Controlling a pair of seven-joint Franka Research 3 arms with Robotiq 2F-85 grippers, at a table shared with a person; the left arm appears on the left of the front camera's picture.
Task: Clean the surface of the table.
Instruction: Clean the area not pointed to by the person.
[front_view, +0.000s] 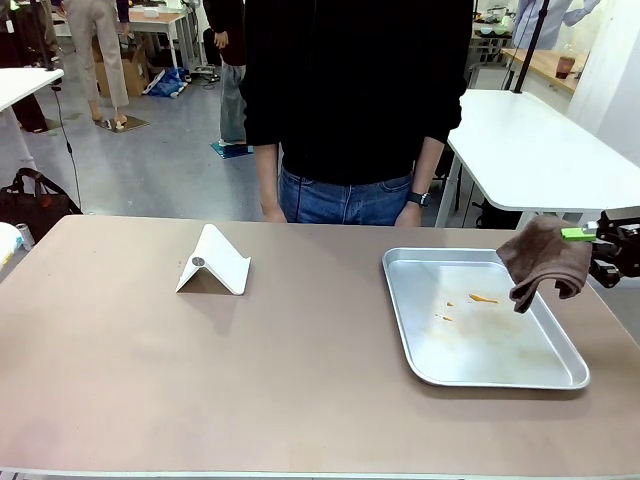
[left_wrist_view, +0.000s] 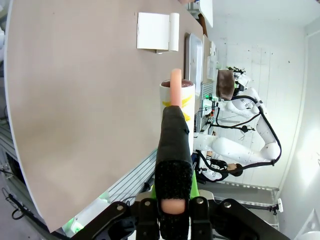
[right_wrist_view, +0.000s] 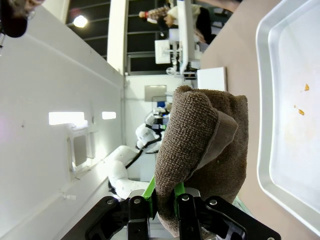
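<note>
Now the big flat brown table (front_view: 150, 380) lies wide across the middle. A person in a black top (front_view: 350, 100) stands at its far side. The right gripper (front_view: 585, 238) is squeezed tight on a fuzzy brown cloth (front_view: 545, 262) that hangs over the right edge of a shiny metal tray (front_view: 400, 300). Little orange crumbs (front_view: 483, 298) lie in the tray. A white folded stand (front_view: 215, 262) sits well to its left. The left gripper (left_wrist_view: 175, 115) has its fingers pressed together, near a white cup with yellow print (left_wrist_view: 186, 95).
</note>
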